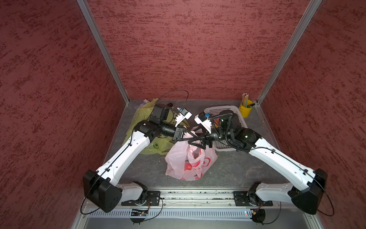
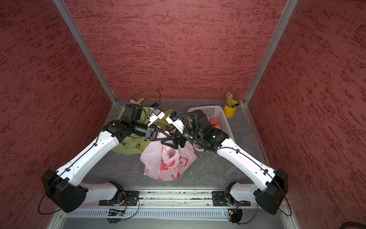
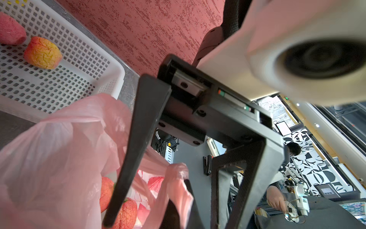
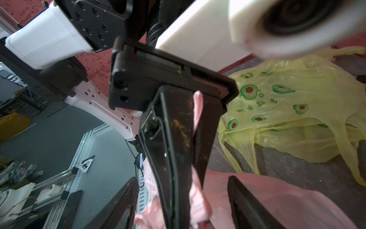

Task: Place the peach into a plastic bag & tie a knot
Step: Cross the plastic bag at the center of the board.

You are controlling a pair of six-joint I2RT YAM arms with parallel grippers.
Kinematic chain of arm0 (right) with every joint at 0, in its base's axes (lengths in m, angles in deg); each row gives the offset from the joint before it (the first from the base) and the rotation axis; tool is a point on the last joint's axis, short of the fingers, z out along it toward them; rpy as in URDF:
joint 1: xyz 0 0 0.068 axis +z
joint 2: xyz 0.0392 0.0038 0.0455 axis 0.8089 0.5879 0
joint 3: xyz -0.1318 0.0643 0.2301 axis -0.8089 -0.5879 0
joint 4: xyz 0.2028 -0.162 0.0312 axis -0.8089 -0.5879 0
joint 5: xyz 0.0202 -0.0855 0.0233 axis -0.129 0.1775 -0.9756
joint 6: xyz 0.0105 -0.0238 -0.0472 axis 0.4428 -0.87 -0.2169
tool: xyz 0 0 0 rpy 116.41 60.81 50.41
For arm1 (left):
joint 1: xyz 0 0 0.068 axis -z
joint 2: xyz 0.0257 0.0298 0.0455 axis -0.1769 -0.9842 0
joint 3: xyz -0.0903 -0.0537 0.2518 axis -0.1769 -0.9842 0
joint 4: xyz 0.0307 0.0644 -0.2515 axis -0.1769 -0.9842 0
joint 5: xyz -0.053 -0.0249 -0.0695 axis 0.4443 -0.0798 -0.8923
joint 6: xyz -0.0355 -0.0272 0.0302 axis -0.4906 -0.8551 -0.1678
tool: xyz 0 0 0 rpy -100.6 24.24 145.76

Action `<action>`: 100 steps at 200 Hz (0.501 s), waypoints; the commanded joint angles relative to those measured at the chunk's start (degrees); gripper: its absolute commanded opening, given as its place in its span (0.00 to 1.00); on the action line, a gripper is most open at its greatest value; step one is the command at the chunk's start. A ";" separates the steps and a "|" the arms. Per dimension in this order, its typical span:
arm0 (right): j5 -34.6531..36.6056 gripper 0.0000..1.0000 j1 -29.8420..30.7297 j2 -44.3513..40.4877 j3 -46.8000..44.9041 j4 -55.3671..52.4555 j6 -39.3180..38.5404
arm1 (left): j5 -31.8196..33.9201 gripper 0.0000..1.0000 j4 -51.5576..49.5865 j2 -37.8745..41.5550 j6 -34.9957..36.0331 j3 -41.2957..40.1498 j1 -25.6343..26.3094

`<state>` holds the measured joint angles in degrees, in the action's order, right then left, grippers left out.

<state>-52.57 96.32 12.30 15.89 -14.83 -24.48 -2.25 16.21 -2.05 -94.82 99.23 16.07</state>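
The left gripper (image 1: 195, 136) is clamped shut, its fingers (image 4: 172, 138) pinching a handle strip (image 4: 198, 107) of the pink bag (image 1: 178, 158). The right gripper (image 2: 166, 136) stands wide open around it, fingers (image 3: 134, 150) spread to either side of the left one and gripping nothing, though the stretched strip runs between them. Below both, the pink bag sits on the grey table (image 1: 237, 170), mouth up, and a reddish, crackled peach (image 3: 126, 212) lies inside it. Just beside the bag on the right is a white basket (image 1: 223, 109) with two more fruits (image 3: 42, 52); a yellow-green bag (image 4: 297, 103) lies flat beyond the left arm, and a yellow cup (image 1: 245, 111) of pencils stands in the far right corner.
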 commanded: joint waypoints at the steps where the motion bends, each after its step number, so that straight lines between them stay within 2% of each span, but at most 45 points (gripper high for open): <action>1: -5.08 0.67 -0.18 -1.66 -1.91 -0.41 -0.77 | -2.25 0.00 0.65 1.37 -0.04 1.30 -0.81; 27: -4.45 0.54 -0.14 -2.52 -3.24 -0.05 0.01 | -2.47 0.00 0.43 1.38 0.05 1.32 -1.05; 61: -2.61 0.25 -0.19 -1.32 -3.20 -0.68 0.32 | -2.43 0.00 1.08 1.16 -0.70 1.07 -1.08; 82: -0.63 0.10 -0.14 -1.62 -3.50 0.03 0.83 | -2.30 0.00 0.84 1.20 -0.93 1.21 -1.05; 91: 0.62 0.04 -0.14 -2.03 -3.59 0.17 0.88 | -2.01 0.13 0.60 1.17 -1.04 1.06 -1.12; 100: 1.95 0.00 -0.16 -2.57 -3.73 0.37 0.91 | -1.67 0.36 0.60 1.37 -1.30 0.82 -1.34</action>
<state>-53.77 96.29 11.07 12.76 -15.36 -23.58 -3.91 16.41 -1.79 -95.52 99.26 15.20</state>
